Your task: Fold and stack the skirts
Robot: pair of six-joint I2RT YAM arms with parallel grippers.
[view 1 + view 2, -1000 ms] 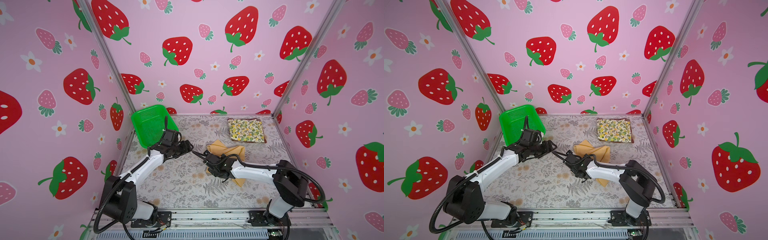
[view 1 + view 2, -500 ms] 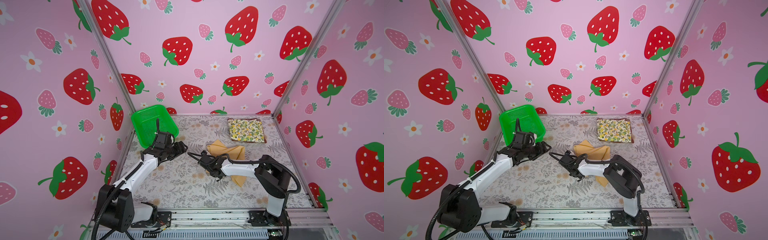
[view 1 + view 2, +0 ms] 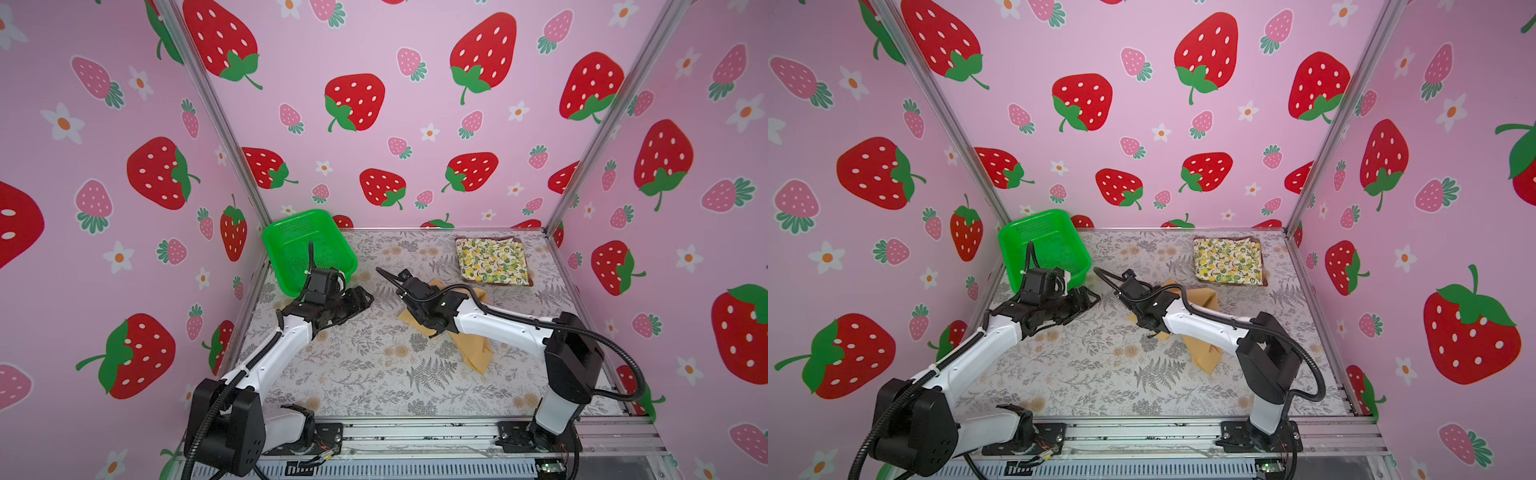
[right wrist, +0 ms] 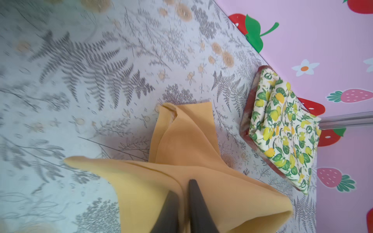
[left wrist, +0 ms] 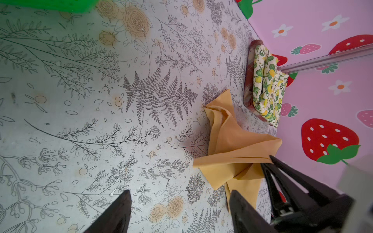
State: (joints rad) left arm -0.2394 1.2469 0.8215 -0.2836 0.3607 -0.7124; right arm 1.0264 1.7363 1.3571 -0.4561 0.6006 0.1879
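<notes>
My right gripper (image 4: 182,186) is shut on a fold of the plain mustard-yellow skirt (image 4: 181,145), which lies crumpled mid-table in both top views (image 3: 473,353) (image 3: 1202,353). In a top view that gripper (image 3: 430,330) sits raised over the cloth's left edge. My left gripper (image 5: 179,193) is open over bare table, just left of the mustard skirt (image 5: 228,141) and apart from it; both top views show it (image 3: 365,297) (image 3: 1092,299). At the back right the folded lemon-print skirt (image 3: 492,259) (image 4: 282,129) rests on the folded red-brown plaid skirt (image 4: 247,121), of which only the edges show.
A green perforated basket (image 3: 291,220) (image 3: 1034,220) leans in the back left corner, behind my left wrist. Pink strawberry walls with metal posts close the table on three sides. A metal rail runs along the front edge.
My right gripper has gone from open to shut on the mustard skirt, and its arm has shifted over the cloth. The left gripper has drawn back slightly to the left and stays open.
</notes>
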